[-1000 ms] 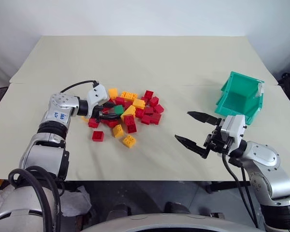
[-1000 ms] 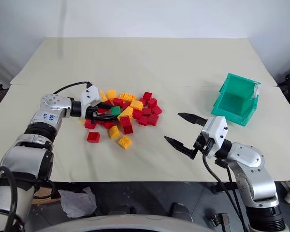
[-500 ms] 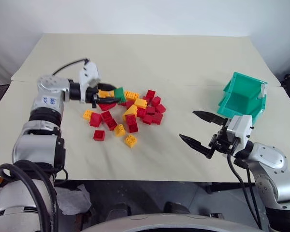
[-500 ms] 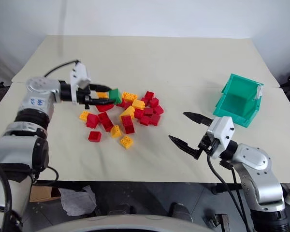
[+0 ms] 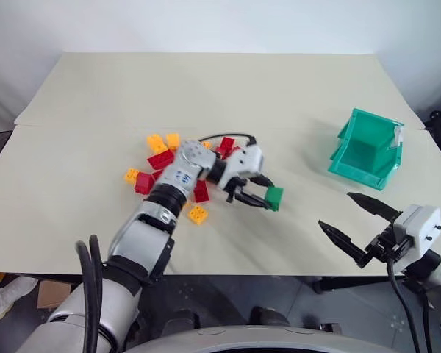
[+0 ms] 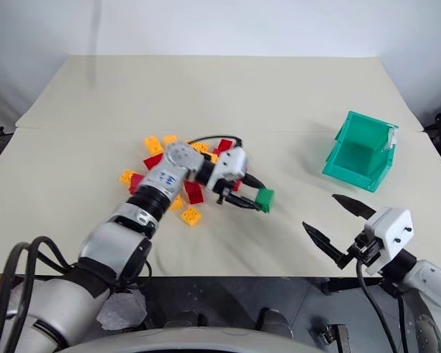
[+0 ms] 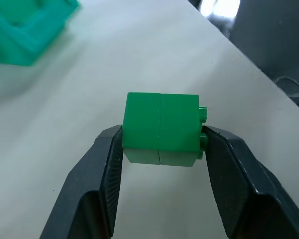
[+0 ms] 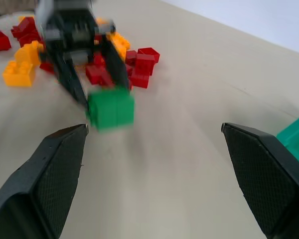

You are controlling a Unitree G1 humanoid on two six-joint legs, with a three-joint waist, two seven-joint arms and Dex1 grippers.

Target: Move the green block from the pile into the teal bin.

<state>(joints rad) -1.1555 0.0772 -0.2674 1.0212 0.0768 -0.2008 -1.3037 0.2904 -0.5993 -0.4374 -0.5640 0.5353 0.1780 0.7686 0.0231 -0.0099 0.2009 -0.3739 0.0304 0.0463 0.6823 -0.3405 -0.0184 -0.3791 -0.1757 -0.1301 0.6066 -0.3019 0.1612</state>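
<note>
Two black fingers of the left gripper (image 5: 259, 196) are clamped on the green block (image 5: 274, 198), one on each side, holding it above the table (image 5: 206, 88) between the pile (image 5: 184, 165) and the teal bin (image 5: 367, 151). The left wrist view shows what the head views cannot: the fingers' inner pads are finely textured, the block reads as two smooth halves joined by a seam, and its round studs press against one pad. The head views give the setting, with the left arm reaching across the pile of red and yellow-orange bricks, several of them hidden beneath it.

Right gripper (image 5: 359, 224) hangs near the table's front edge, its tapered black jaws spread wide and holding nothing. Its wrist view looks between those cross-hatched pads at the green block from the far side, with the pile behind.

The bin is a glossy teal plastic box with a sloped open front, sitting on the matte cream tabletop, well apart from the block.
</note>
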